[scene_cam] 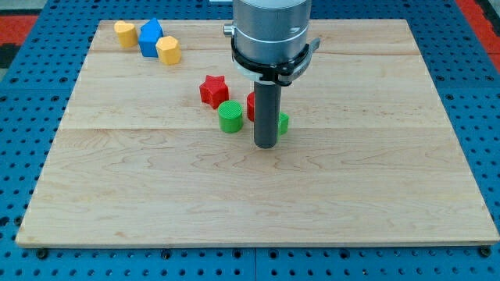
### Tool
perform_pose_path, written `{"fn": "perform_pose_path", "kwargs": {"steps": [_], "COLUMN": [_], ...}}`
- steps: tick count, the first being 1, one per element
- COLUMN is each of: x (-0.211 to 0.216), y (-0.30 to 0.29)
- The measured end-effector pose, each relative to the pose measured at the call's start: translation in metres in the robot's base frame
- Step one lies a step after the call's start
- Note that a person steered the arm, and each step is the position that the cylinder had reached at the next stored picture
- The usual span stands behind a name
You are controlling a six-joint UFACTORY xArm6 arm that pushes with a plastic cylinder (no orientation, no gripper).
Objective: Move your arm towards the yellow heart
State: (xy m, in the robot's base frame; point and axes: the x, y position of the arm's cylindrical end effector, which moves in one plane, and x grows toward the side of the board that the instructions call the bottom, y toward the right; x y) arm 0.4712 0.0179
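Note:
The yellow heart (pixel 125 33) lies near the board's top left corner. Right of it sit a blue block (pixel 151 38) and a yellow hexagon (pixel 168 50), close together. My tip (pixel 266 145) rests on the board near the middle, far to the right of and below the yellow heart. A red star (pixel 212 90) and a green cylinder (pixel 230 117) lie just left of the tip. A red block (pixel 251 106) and a green block (pixel 283 123) are partly hidden behind the rod.
The wooden board (pixel 258 211) lies on a blue perforated table (pixel 23 117). The arm's grey body (pixel 272 31) hangs over the board's top middle.

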Motion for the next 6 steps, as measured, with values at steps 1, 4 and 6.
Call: {"fn": "perform_pose_path", "kwargs": {"steps": [1,4,6], "x": [0.0,0.025,0.024], "y": [0.003,-0.028,-0.052]}}
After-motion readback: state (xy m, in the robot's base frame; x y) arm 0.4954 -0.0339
